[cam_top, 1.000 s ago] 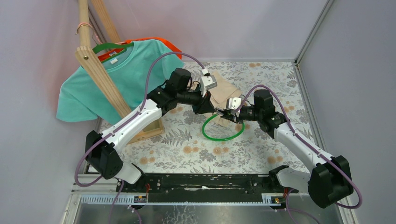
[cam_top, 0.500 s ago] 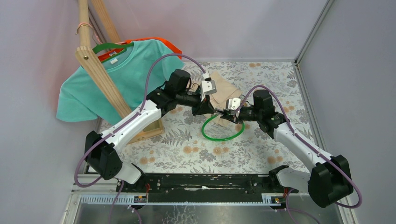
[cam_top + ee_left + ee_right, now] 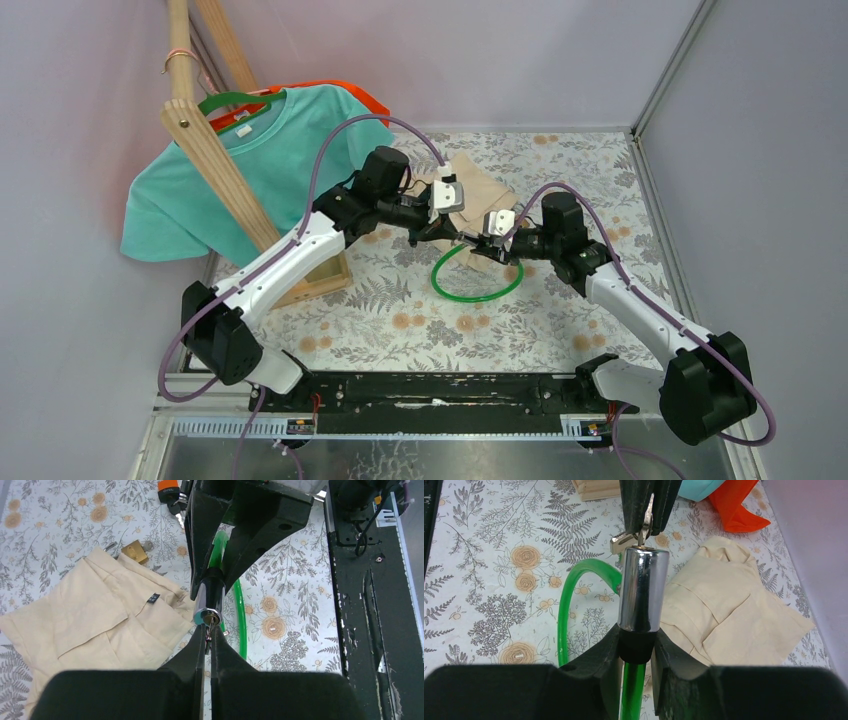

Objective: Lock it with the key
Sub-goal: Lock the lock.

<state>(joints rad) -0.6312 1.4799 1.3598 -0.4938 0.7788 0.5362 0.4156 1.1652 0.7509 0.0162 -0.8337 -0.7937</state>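
Note:
A green cable lock (image 3: 478,290) lies looped on the flowered table, and its chrome cylinder (image 3: 642,590) is lifted. My right gripper (image 3: 636,641) is shut on the cylinder's black collar and holds it pointing at the left gripper. It also shows in the top view (image 3: 484,246). My left gripper (image 3: 207,632) is shut on a small silver key (image 3: 208,629). The key's tip sits in the keyhole at the cylinder's end face (image 3: 207,615). In the right wrist view the key (image 3: 645,527) stands in the cylinder's far end, between the left fingers. The two grippers meet tip to tip (image 3: 458,238).
A folded beige cloth (image 3: 480,195) lies just behind the grippers. A brass padlock (image 3: 134,551) and an orange-tagged key (image 3: 169,489) lie on the table. A teal shirt (image 3: 250,170) hangs on a wooden rack (image 3: 215,165) at the left. Grey walls close the back and right.
My left wrist has rolled, and its camera housing has swung towards the near side, with the key still at the cylinder's end. The right arm and the lock have stayed put.

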